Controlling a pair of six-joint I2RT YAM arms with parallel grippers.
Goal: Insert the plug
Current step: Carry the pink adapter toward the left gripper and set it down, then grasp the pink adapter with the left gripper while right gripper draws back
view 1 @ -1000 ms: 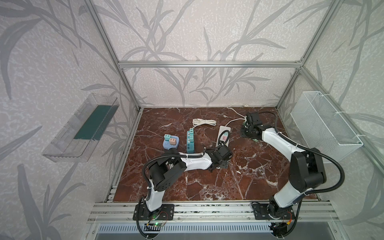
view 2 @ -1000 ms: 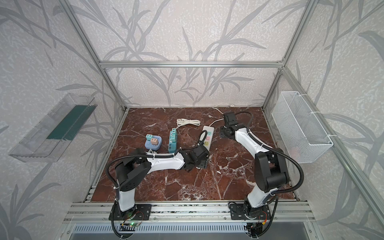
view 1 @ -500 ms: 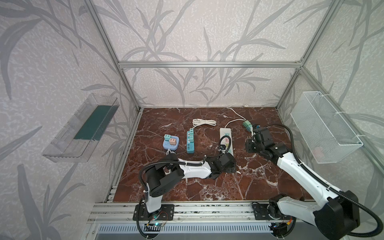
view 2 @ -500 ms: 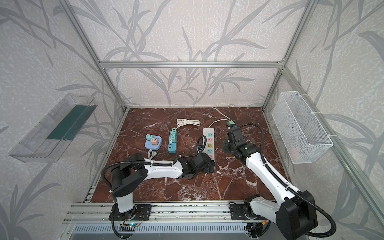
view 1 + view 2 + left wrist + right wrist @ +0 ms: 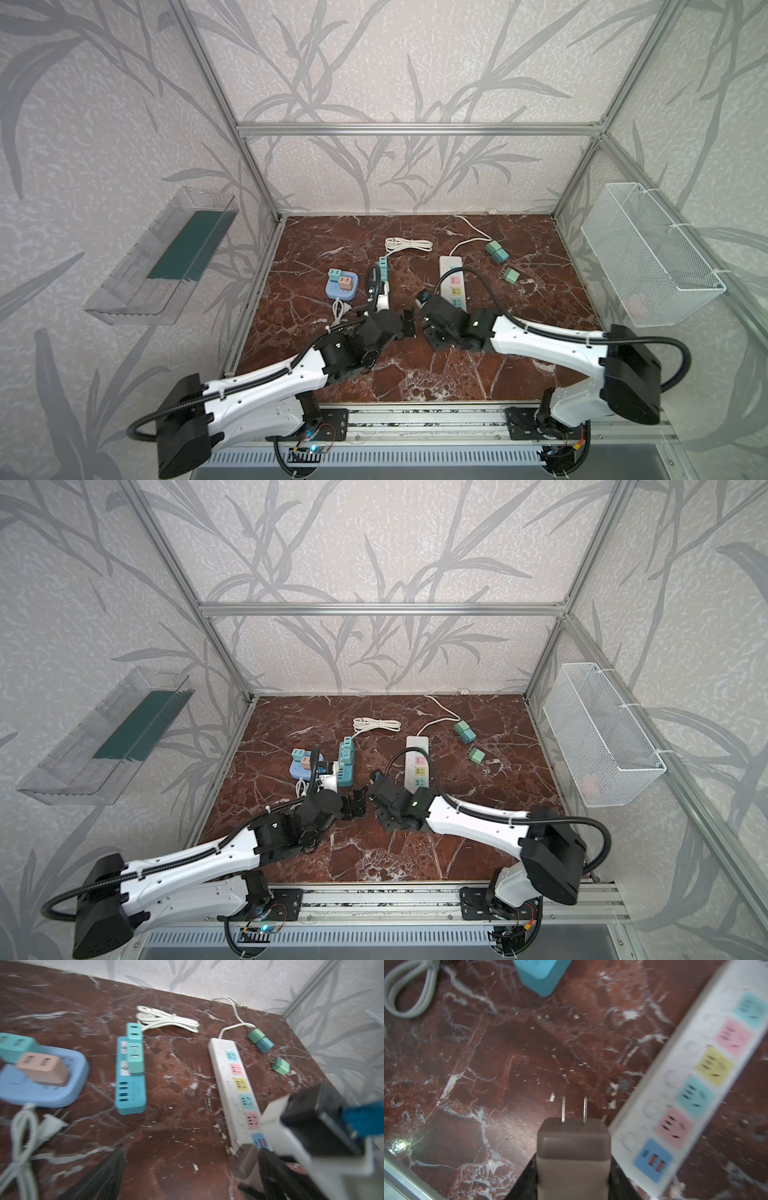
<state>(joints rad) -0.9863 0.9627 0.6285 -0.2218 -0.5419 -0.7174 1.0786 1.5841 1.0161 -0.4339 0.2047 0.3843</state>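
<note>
Below: marble tabletop (image 5: pixel 415 374), power strip (image 5: pixel 451 264); leaf-patterned walls (image 5: pixel 415 62).

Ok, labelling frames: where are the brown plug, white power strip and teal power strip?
brown plug (image 5: pixel 572 1147): right wrist view, body behind prongs.
white power strip (image 5: pixel 451 265): in a top view, bare cord end.
teal power strip (image 5: pixel 130 1094): left wrist view, USB end.
</note>
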